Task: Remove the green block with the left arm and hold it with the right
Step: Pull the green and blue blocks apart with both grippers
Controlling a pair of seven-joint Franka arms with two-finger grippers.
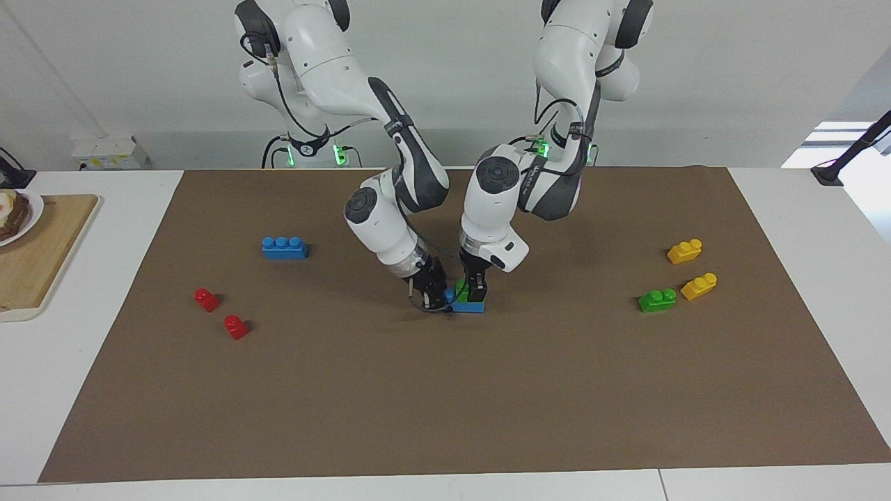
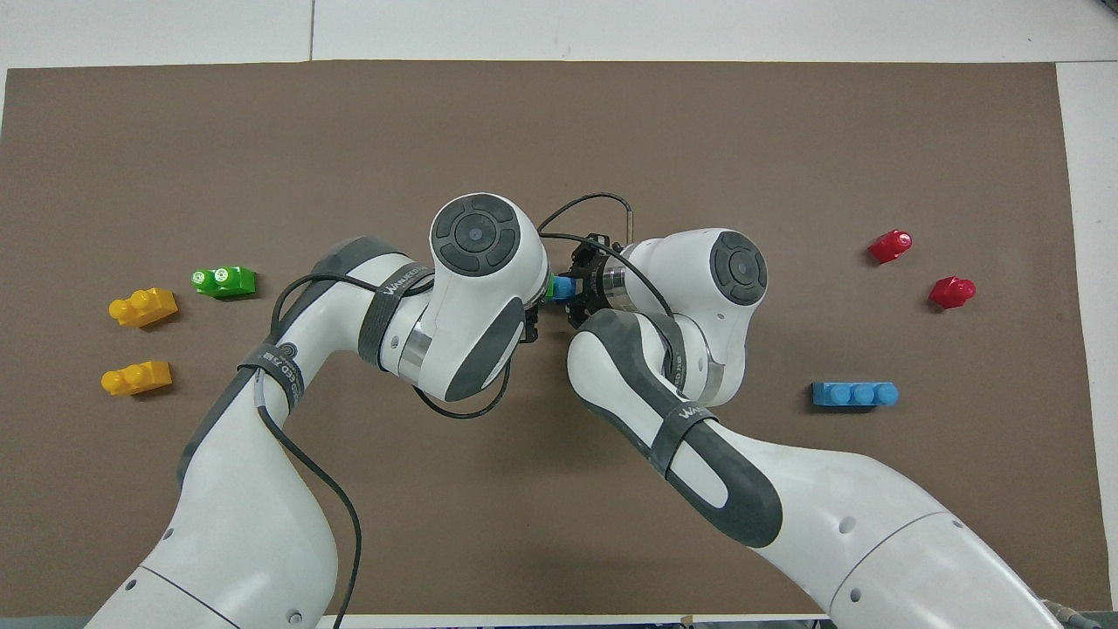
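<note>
A green block [image 1: 462, 288] sits on a blue brick [image 1: 470, 305] in the middle of the brown mat [image 1: 445, 390]. My left gripper [image 1: 476, 289] comes straight down on the green block and its fingers close around it. My right gripper [image 1: 438, 299], below its silver wrist band, is tilted in from the right arm's end and grips the end of the blue brick. In the overhead view only slivers of the green block [image 2: 550, 286] and the blue brick [image 2: 566, 286] show beside my right gripper [image 2: 578, 286]. My left gripper is hidden under its own wrist there.
A second green block [image 1: 657, 300] and two yellow blocks [image 1: 685, 251] [image 1: 699, 286] lie toward the left arm's end. A blue three-stud brick [image 1: 284, 248] and two red pieces [image 1: 207, 299] [image 1: 236, 326] lie toward the right arm's end. A wooden board [image 1: 35, 264] lies off the mat.
</note>
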